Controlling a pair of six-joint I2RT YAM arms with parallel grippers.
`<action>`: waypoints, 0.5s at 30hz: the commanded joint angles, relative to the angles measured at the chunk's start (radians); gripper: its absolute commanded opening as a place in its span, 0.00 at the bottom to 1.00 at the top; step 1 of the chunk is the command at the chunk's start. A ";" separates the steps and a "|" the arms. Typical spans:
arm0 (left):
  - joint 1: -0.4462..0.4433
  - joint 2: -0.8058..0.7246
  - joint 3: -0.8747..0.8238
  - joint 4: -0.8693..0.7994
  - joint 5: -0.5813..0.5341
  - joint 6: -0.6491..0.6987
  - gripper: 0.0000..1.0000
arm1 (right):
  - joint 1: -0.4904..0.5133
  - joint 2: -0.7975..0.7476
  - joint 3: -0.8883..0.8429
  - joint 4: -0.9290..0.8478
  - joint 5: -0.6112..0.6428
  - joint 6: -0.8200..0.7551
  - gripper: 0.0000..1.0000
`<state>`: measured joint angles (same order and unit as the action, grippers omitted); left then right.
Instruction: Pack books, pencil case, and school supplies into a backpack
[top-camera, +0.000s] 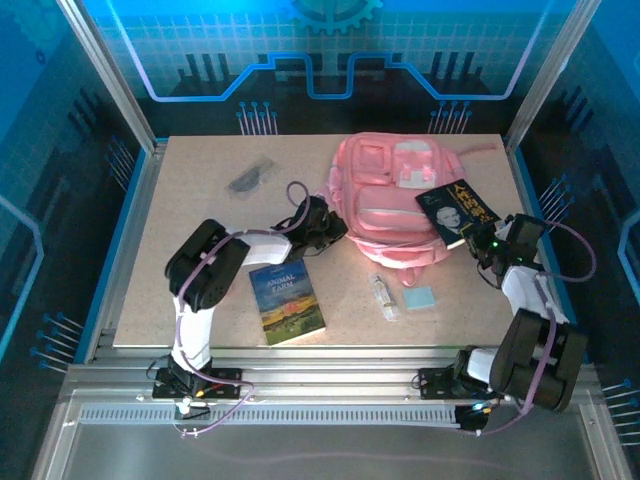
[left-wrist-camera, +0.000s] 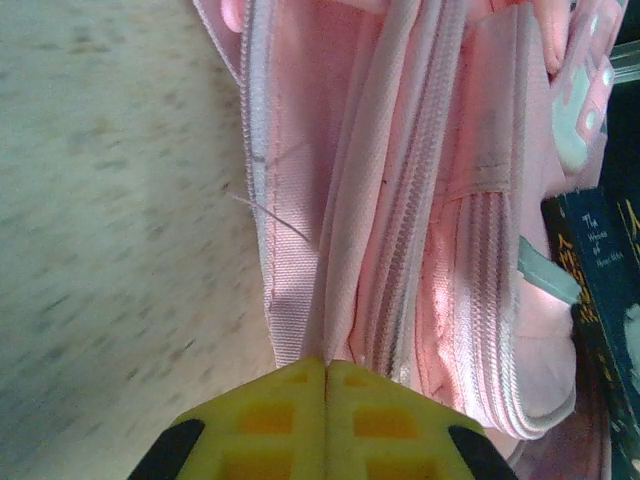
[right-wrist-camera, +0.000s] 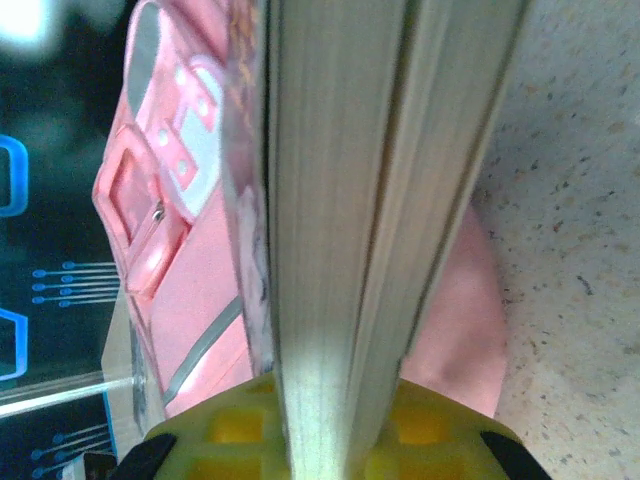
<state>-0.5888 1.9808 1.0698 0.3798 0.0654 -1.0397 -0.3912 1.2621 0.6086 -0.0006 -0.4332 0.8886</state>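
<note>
1. At the left edge of the large pink fabric backpack (top-camera: 395, 215), which lies flat at the far middle of the speckled beige table (top-camera: 200, 210), the left gripper (left-wrist-camera: 325, 405) has its yellow pads pressed together. It appears to be pinching a fold of fabric beside the pink zip (left-wrist-camera: 395, 250).
2. The right gripper (right-wrist-camera: 330, 425) is clamped on the black paperback with a portrait cover (top-camera: 455, 208), which is tilted over the backpack's right side.
3. The step in hand looks like loading this first book while the left arm holds the opening.
4. The next move calls for lifting the pinched edge to widen the mouth, then sliding the book in edge-first. Whether the zip is open enough cannot be told.
5. Not yet packed:
   - near the front, the blue-green "Animal Farm" paperback (top-camera: 287, 302), the small whitish tube (top-camera: 383, 297) and the light-blue square pad (top-camera: 420, 298)
   - at the far left, the dark grey translucent item (top-camera: 250, 178)
</note>
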 joint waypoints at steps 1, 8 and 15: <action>-0.001 -0.101 -0.099 0.002 -0.012 -0.009 0.00 | 0.024 0.079 0.022 0.131 -0.071 -0.012 0.00; -0.006 -0.227 -0.181 -0.143 -0.024 0.094 0.00 | 0.153 0.163 0.109 0.138 -0.084 -0.023 0.00; -0.004 -0.279 0.009 -0.430 0.011 0.493 0.40 | 0.158 0.078 0.184 0.028 -0.098 -0.038 0.00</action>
<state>-0.5911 1.7454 0.9737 0.1017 0.0471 -0.7856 -0.2340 1.4048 0.7319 0.0589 -0.5140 0.8845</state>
